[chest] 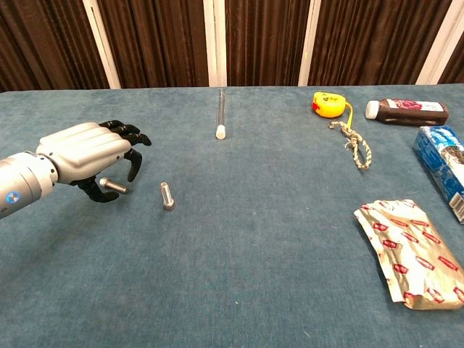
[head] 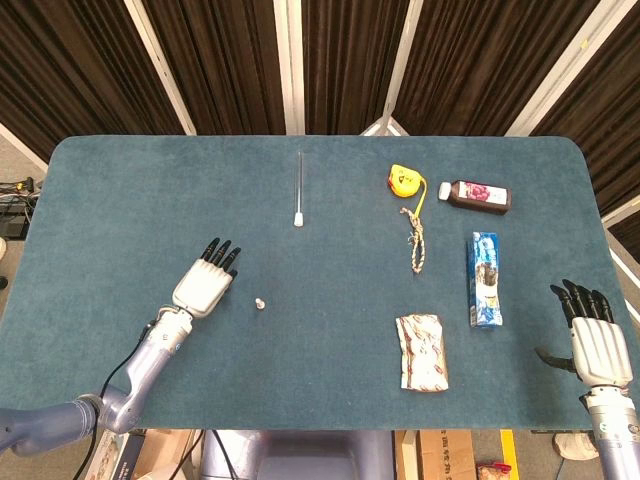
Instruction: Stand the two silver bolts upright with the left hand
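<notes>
One silver bolt [chest: 167,196] stands upright on its head on the blue table [chest: 261,246]; the head view shows this bolt [head: 259,301] just right of my left hand [head: 205,285]. The other silver bolt [chest: 114,186] lies flat. My left hand [chest: 90,151] arches over it, thumb on the near side and fingers [chest: 134,148] curved down on the far side. No grip on it shows. In the head view the hand hides the lying bolt. My right hand [head: 597,345] hangs with fingers apart over the table's front right part, holding nothing.
A thin glass tube [chest: 221,112] lies at the back centre. A yellow tape measure [chest: 327,103], a rope [chest: 353,147] and a dark bottle [chest: 406,110] lie at the back right. A blue packet [head: 484,278] and a foil packet [chest: 407,255] lie on the right.
</notes>
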You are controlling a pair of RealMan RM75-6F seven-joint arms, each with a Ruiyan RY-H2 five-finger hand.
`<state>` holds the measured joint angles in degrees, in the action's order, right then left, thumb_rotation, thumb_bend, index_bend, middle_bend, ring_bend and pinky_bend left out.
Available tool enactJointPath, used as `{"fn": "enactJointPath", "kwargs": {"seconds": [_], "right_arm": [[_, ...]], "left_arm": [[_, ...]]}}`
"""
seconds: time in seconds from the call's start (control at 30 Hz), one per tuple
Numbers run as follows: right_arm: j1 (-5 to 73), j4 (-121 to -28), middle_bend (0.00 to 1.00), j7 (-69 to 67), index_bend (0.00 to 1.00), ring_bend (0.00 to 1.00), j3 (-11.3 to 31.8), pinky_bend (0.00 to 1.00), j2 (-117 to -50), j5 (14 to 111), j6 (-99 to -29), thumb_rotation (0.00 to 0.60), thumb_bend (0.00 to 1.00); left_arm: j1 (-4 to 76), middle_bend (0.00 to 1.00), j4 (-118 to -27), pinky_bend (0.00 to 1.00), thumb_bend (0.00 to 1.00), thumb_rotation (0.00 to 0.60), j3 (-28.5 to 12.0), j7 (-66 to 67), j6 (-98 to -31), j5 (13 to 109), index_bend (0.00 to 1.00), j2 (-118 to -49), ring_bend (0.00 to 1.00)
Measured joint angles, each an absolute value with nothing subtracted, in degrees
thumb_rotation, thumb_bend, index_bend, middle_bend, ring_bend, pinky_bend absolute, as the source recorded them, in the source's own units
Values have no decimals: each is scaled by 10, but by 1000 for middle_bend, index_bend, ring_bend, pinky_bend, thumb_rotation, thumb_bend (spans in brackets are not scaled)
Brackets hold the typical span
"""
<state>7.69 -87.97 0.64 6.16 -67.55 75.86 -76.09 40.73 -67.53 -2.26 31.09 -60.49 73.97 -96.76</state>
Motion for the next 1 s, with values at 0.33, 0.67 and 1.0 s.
{"fn": "enactJointPath", "kwargs": {"seconds": [0.33, 0.67, 1.0], "right_arm": [[77, -880, 91, 6, 145, 65, 61, 0, -675, 758, -760, 600, 157], [77, -879, 91, 7, 145, 65, 62, 0, -676, 757, -761, 600, 157], [77, -878, 90, 7, 145, 65, 62, 0, -677, 757, -760, 600, 157]], "left_arm": [[404, 91, -662, 0, 449, 600, -29, 323, -602, 744, 503, -976, 0], [403, 94, -648, 0, 457, 600, -34, 335, -591, 739, 518, -989, 0], [402, 101, -640, 0, 469, 600, -37, 336, -588, 743, 544, -997, 0]]}}
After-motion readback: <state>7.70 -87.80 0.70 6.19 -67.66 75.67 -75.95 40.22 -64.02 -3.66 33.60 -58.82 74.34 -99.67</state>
